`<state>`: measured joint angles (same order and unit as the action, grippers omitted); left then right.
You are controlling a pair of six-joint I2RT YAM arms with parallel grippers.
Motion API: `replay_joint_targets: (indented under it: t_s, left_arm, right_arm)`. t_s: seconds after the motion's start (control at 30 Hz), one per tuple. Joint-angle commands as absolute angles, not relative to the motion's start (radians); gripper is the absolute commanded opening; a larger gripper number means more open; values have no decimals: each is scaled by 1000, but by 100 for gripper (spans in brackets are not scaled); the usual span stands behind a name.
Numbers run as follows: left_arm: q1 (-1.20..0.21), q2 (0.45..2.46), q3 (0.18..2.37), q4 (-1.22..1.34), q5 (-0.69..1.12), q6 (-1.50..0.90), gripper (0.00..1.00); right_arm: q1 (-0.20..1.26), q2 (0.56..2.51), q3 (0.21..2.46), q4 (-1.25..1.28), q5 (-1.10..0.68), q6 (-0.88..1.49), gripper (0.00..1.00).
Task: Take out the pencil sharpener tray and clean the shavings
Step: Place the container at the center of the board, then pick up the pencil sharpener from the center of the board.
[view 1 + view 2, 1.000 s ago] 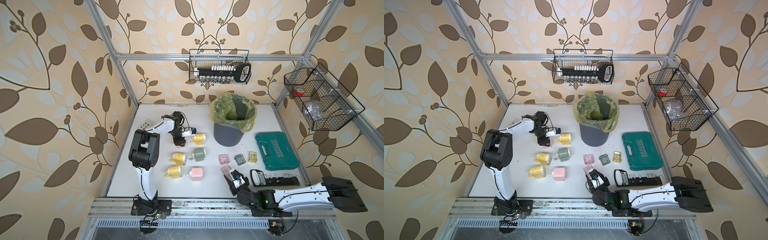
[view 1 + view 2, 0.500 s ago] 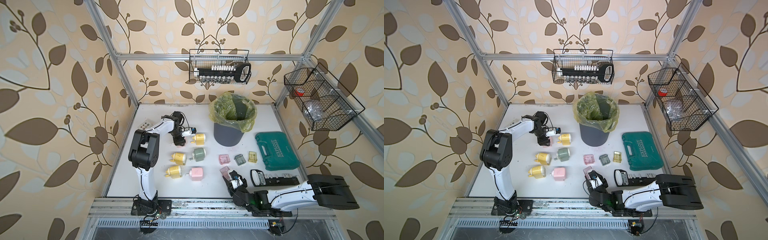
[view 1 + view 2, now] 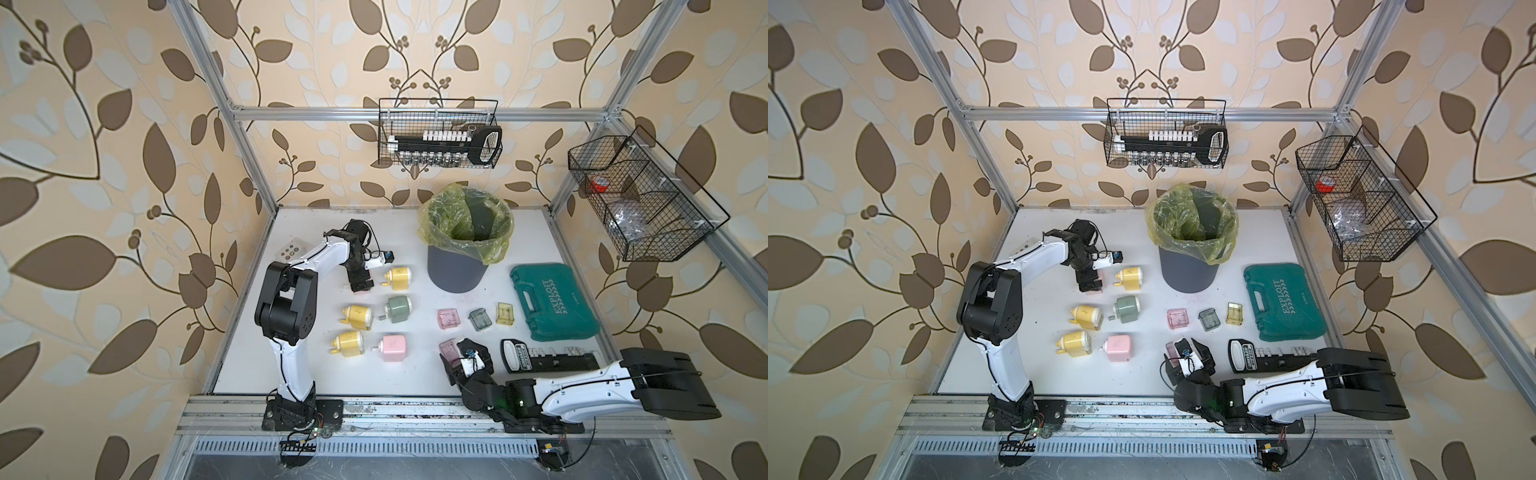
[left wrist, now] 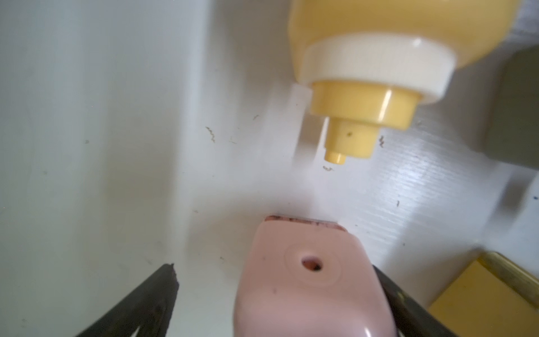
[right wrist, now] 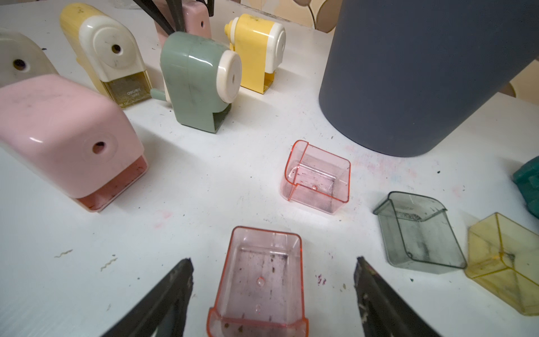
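Observation:
A clear pink sharpener tray lies flat on the table, mouth up, with a few dark specks of shavings stuck inside. My right gripper is open around it, both fingers well clear of its sides; in a top view the tray sits just ahead of that gripper. At the far left my left gripper stands open over a pink pencil sharpener. One finger is apart from the sharpener and the other is right beside it. In a top view this gripper hides most of the sharpener.
Pink, grey and yellow trays lie in a row beside the lined grey bin. Yellow, green and pink sharpeners stand left of centre. A green case and a black socket rail lie at the right.
Both grippers have opened. The right one has let go of the pink tray, which now rests on the table, and its arm has folded lower. The left one has released the pink sharpener.

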<state>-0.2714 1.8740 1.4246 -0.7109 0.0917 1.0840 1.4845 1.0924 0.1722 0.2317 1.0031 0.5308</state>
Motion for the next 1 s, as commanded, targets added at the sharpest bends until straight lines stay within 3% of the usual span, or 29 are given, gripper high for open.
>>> replay_joint_targets:
  t_s: [0.0, 0.27, 0.6, 0.97]
  left_arm:
    - [-284, 1743, 1489, -703, 52, 1046, 99]
    - [-290, 1551, 1454, -879, 92, 1028, 99]
    - [-306, 1174, 1108, -965, 231, 1159, 99]
    - [-376, 1234, 1065, -1018, 193, 1230, 93]
  right_arm:
    - [1483, 1051, 238, 118, 1034, 494, 85]
    - [1481, 883, 276, 24, 1043, 406, 85]
    - [1479, 559, 273, -153, 1039, 309, 85]
    - [1479, 570, 280, -131, 968, 259, 85]
